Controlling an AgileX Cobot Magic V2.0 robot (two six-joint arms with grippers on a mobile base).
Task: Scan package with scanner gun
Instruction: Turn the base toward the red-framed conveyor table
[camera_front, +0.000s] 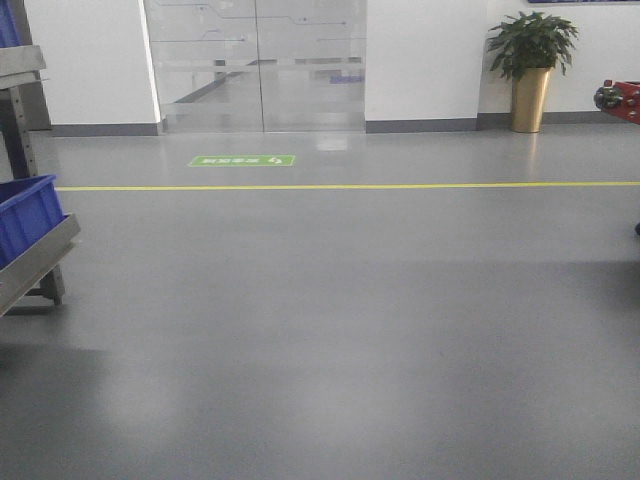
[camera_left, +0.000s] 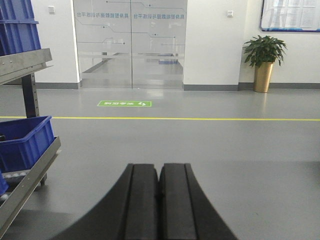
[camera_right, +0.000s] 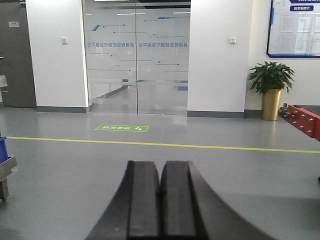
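Note:
The package and the scanner gun are out of view in all three views. My left gripper (camera_left: 158, 167) points out over bare grey floor, its two black fingers pressed together with nothing between them. My right gripper (camera_right: 160, 165) is likewise shut and empty, aimed level across the floor toward the glass doors. Neither gripper shows in the front-facing view.
A metal rack (camera_front: 35, 262) with a blue bin (camera_front: 25, 212) stands at the left, also the blue bin (camera_left: 25, 142) in the left wrist view. A yellow floor line (camera_front: 350, 186) crosses ahead. Glass doors (camera_front: 258, 65), a potted plant (camera_front: 530, 70) and a red machine part (camera_front: 620, 98) lie beyond.

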